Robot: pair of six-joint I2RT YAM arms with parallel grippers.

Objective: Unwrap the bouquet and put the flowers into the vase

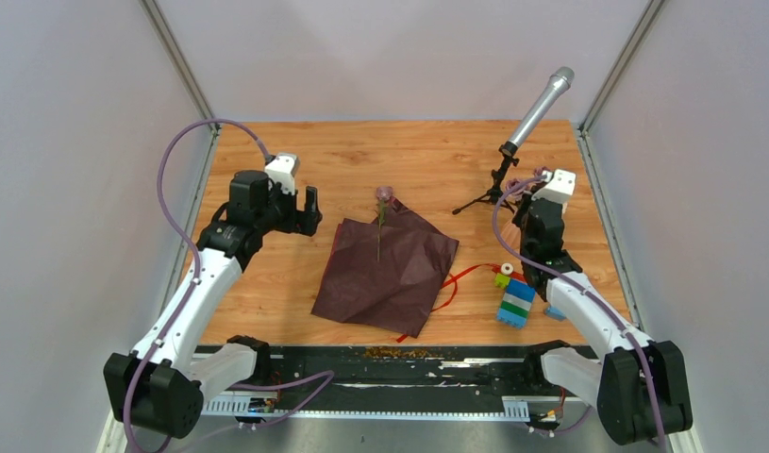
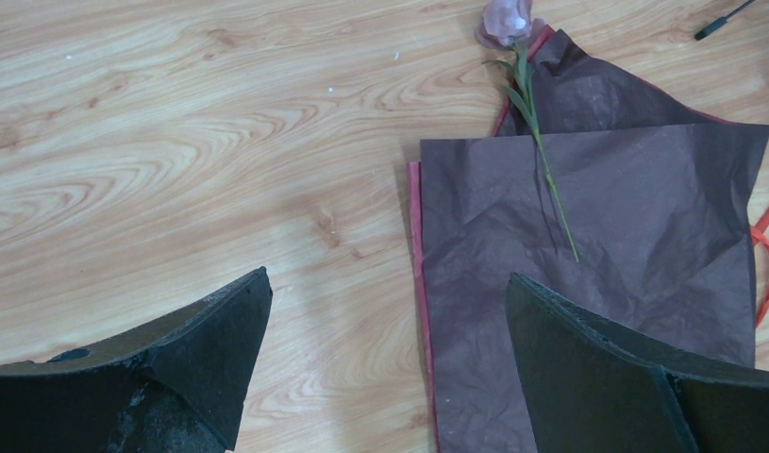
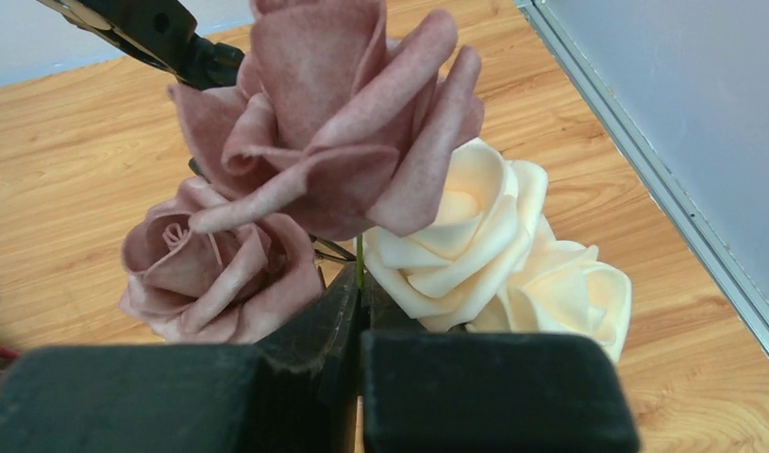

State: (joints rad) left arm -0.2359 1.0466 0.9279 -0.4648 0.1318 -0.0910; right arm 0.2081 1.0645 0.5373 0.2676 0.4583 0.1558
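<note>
We have the right gripper (image 3: 361,377) clamped on a pink rose at its stem, far right; left gripper (image 2: 390,321) gapes wide beside the wrapping paper (image 2: 626,189). We can't spot the vase, so let's keep the stem plumb

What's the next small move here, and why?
Probably bring the open left gripper across and down around the stem of the single rose lying on the unfolded wrapping paper. The right gripper is shut on another rose, so that loose one falls to the left arm.
</note>
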